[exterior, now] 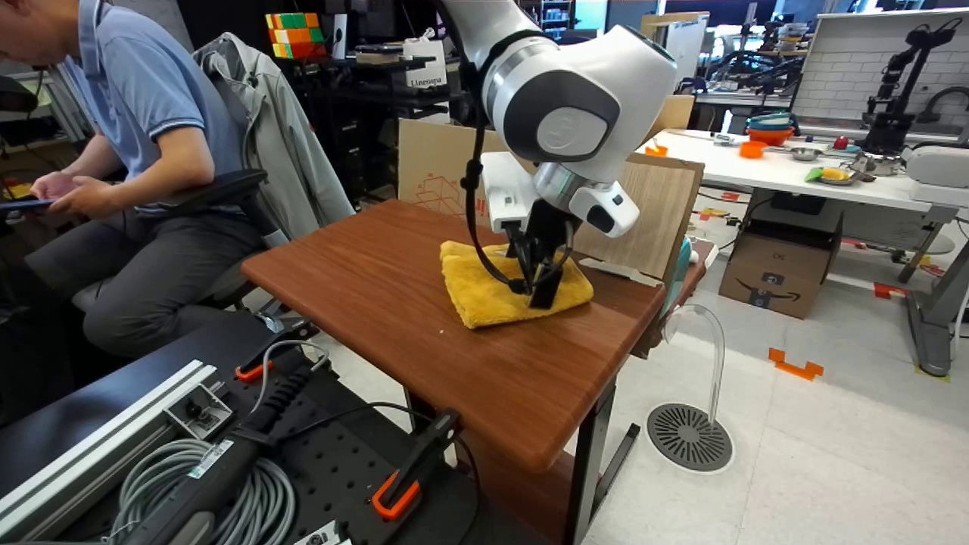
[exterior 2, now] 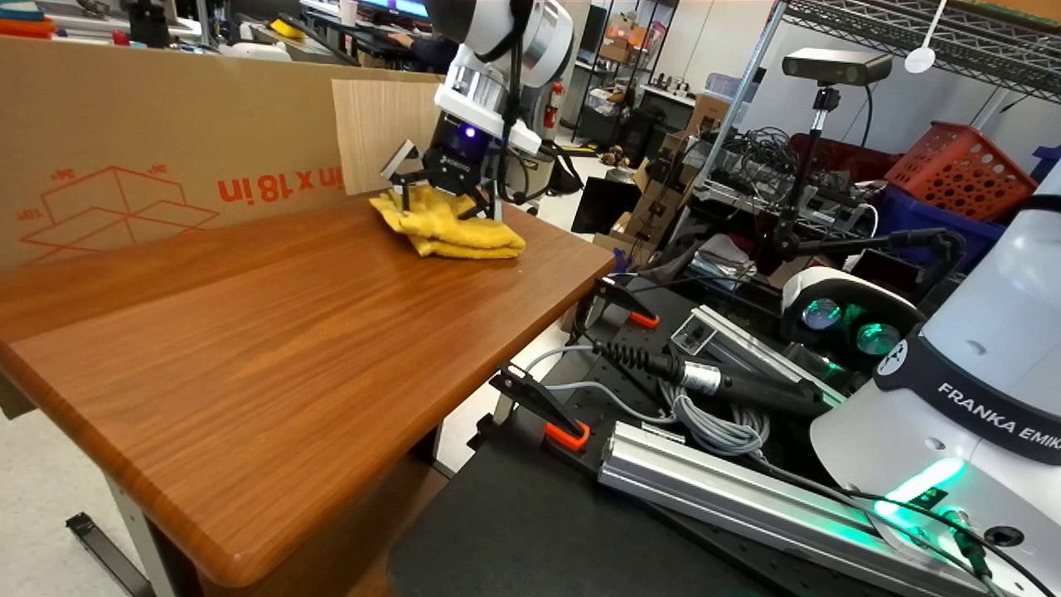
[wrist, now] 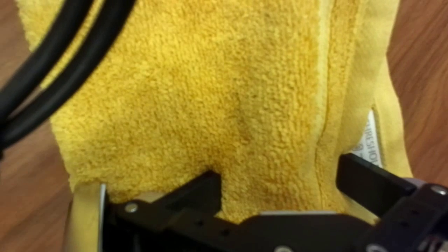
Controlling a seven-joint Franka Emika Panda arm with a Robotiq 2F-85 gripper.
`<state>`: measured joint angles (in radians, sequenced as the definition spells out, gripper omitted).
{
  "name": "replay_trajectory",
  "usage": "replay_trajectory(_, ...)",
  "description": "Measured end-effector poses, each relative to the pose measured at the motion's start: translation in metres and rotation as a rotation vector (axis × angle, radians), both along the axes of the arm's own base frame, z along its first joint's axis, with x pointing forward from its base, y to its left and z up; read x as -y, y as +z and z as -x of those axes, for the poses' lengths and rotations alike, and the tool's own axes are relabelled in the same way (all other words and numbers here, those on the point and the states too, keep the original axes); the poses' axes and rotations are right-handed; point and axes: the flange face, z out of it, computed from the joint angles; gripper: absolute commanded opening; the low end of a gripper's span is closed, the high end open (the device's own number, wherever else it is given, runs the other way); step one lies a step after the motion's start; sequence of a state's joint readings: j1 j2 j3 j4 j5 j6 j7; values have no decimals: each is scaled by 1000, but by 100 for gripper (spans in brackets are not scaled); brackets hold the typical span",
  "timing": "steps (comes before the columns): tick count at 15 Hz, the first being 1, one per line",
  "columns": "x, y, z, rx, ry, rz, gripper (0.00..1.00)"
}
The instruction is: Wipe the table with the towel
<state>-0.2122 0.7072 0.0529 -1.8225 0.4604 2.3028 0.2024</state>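
Observation:
The table [exterior: 363,280] has a reddish-brown wood-grain top and shows in both exterior views [exterior 2: 273,332]. The mustard-yellow towel [exterior: 473,291] lies folded near one end of the tabletop, beside the upright boards. In an exterior view the towel [exterior 2: 477,239] looks rumpled, with loose layers. My gripper [exterior: 539,291] points down onto the towel, and also shows in an exterior view [exterior 2: 439,211]. In the wrist view the fingers [wrist: 280,166] stand wide apart, with towel [wrist: 175,87] between and under them. The fingertips touch the cloth; one is beside a white label. Their very ends are partly hidden.
A cardboard sheet [exterior 2: 166,149] and a light wood board [exterior 2: 377,124] stand upright along the table's edge. Black clamps with orange pads [exterior: 416,469] sit on a black bench beside the opposite edge. A seated person [exterior: 151,151] is near the table.

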Motion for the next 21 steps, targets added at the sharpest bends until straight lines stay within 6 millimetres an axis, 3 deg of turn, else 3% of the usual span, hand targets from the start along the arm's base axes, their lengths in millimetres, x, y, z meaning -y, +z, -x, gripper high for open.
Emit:
replay_trajectory(3, 11, -2, 13, -53, -1, -15, 100)
replay_trajectory(6, 6, -6, 33, -130, 50, -38, 100)
replay_trajectory(10, -25, -10, 56, -208, 184, -1, 100)
replay_trajectory(14, -49, -11, 65, -237, 272, 46, 100)
replay_trajectory(17, -43, -11, 68, -265, 238, 51, 100)
replay_trajectory(21, -18, -12, 74, -290, 166, 51, 100)
